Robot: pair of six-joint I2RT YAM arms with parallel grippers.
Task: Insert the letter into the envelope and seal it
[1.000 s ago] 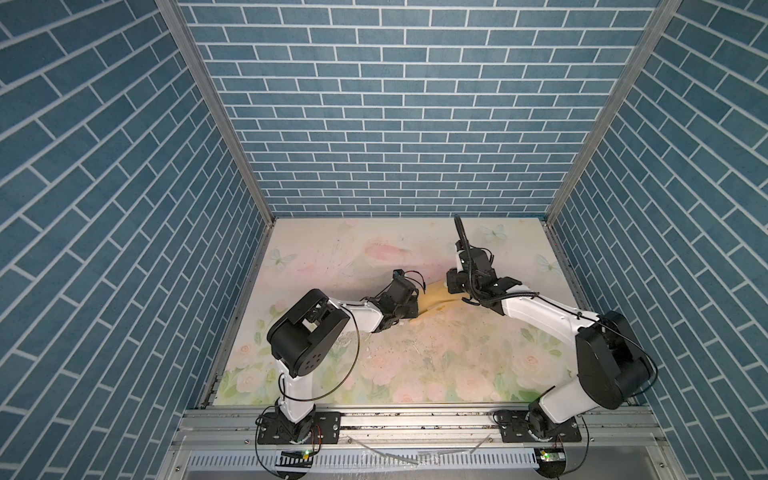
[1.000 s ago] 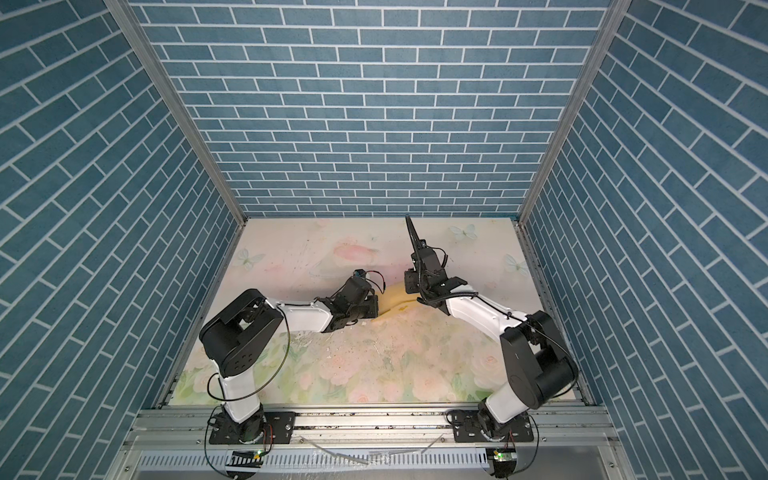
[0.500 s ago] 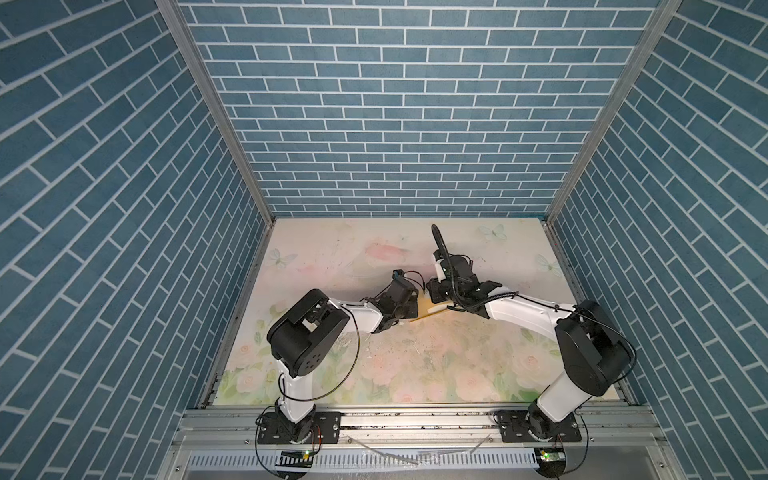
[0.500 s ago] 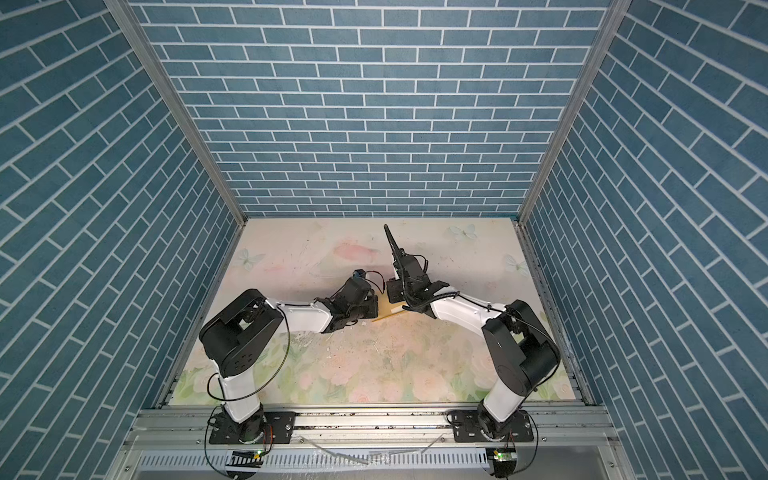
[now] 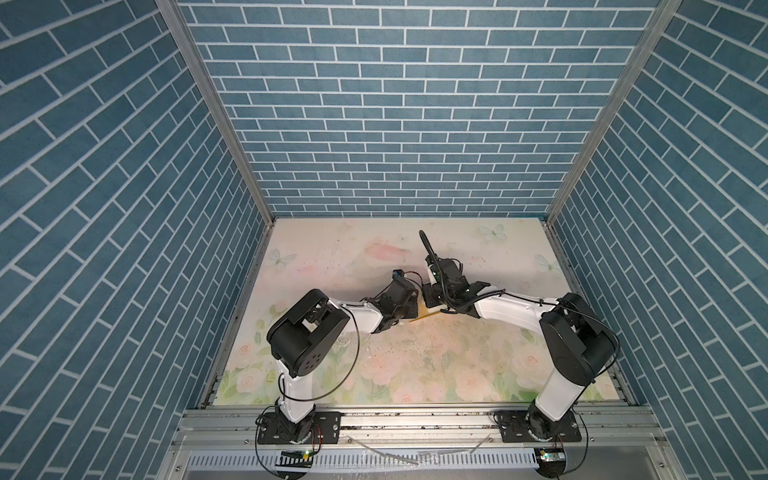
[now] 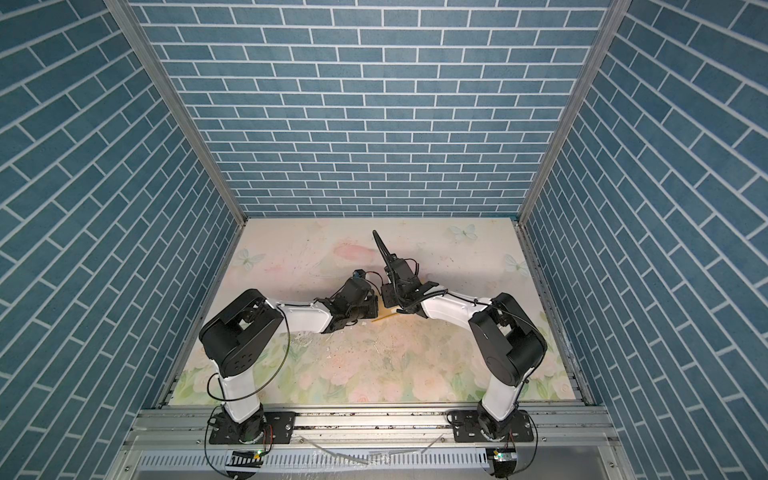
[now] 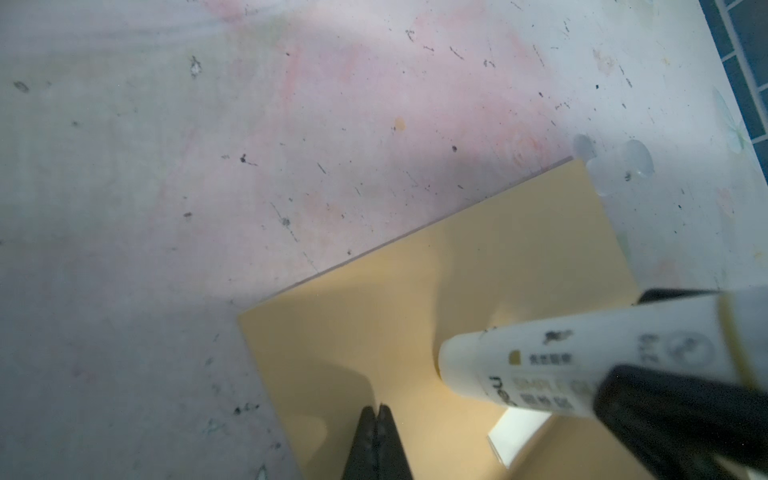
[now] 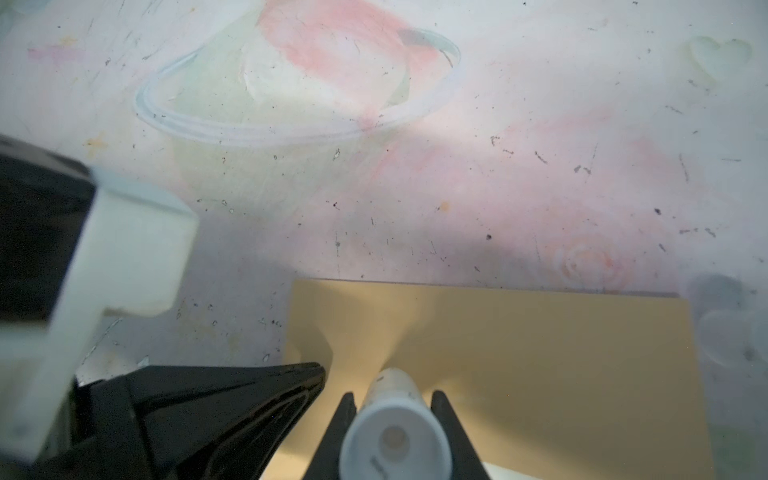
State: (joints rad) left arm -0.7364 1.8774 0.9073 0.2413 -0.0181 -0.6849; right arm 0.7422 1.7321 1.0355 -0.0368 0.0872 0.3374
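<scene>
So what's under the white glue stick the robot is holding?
Under the glue stick, held in the right tool, lies the yellow envelope, flat on the table. A pale paper corner peeks out nearby. Anything inside the envelope is covered.

From my station, the envelope (image 7: 436, 332) lies flat on the desk (image 5: 374, 257) near its middle, between my two tools in both top views. My left tool (image 7: 377, 415) sits over the envelope's edge. My right tool (image 8: 395, 411), just beside it, holds a stick (image 8: 395, 432) whose end points down at the envelope. Pale round shapes are printed on the desk at one envelope corner.
</scene>
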